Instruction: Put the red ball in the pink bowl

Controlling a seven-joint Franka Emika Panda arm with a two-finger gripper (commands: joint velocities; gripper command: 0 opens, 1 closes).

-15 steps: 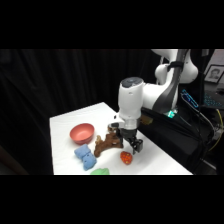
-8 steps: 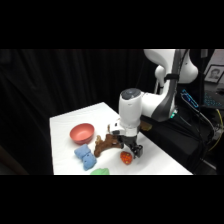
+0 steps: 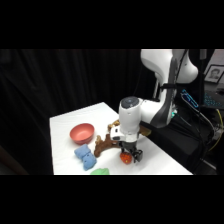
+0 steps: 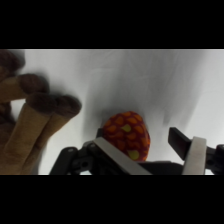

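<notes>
Claw (image 4: 150, 150) astride red ball (image 4: 128, 135) (fingers apart, w/ gaps)

Robotics lab: black curtain (image 3: 75, 85) backdrop, white table (image 3: 65, 122), cabled equipment (image 3: 207, 107).

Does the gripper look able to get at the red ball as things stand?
Probably yes. The gripper is open with the red ball between its fingers on the bare table. The brown figure lies off to one side, apart from the ball.
</notes>
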